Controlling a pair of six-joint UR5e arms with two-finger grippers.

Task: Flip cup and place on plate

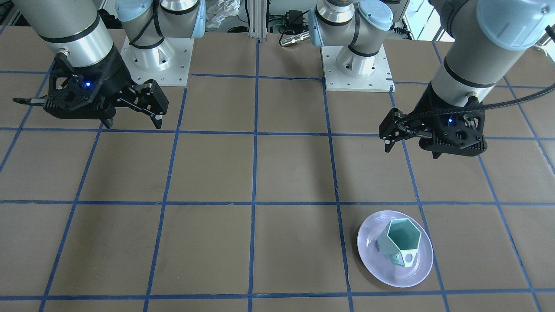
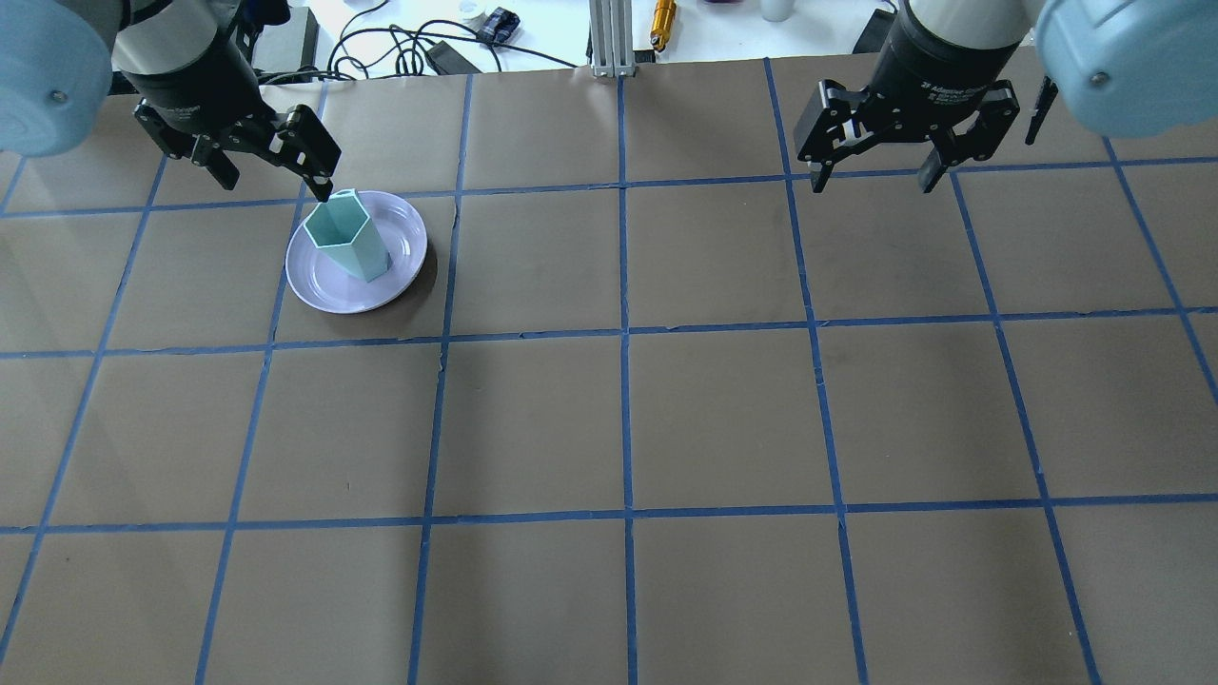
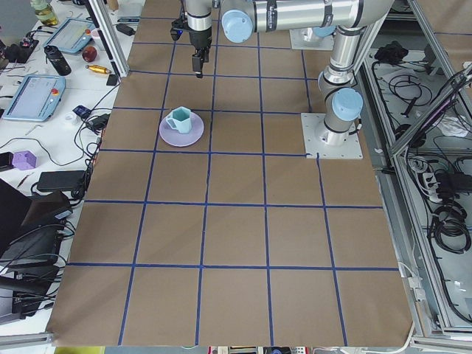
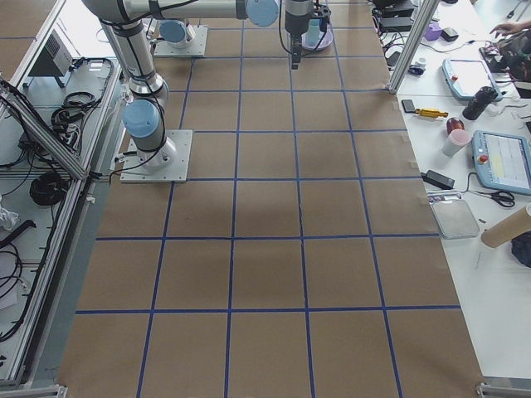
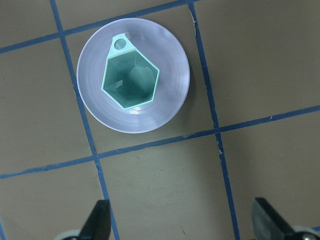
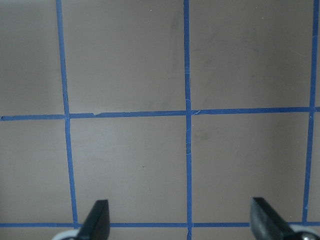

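Observation:
The mint-green faceted cup (image 1: 401, 240) stands upright, mouth up, on the lavender plate (image 1: 390, 273). Both also show in the overhead view, cup (image 2: 347, 238) and plate (image 2: 324, 290), and in the left wrist view, cup (image 5: 131, 80) and plate (image 5: 167, 100), with the handle toward the plate's rim. My left gripper (image 2: 279, 185) is open and empty, raised above the table beside the plate; it also shows in the front view (image 1: 412, 147). My right gripper (image 2: 873, 181) is open and empty, high over bare table far from the plate; it also shows in the front view (image 1: 133, 125).
The table is brown with a blue tape grid. The two arm bases (image 1: 156, 60) (image 1: 357, 65) stand at the robot's side. An aluminium post (image 2: 609, 38), cables and small items lie beyond the far edge.

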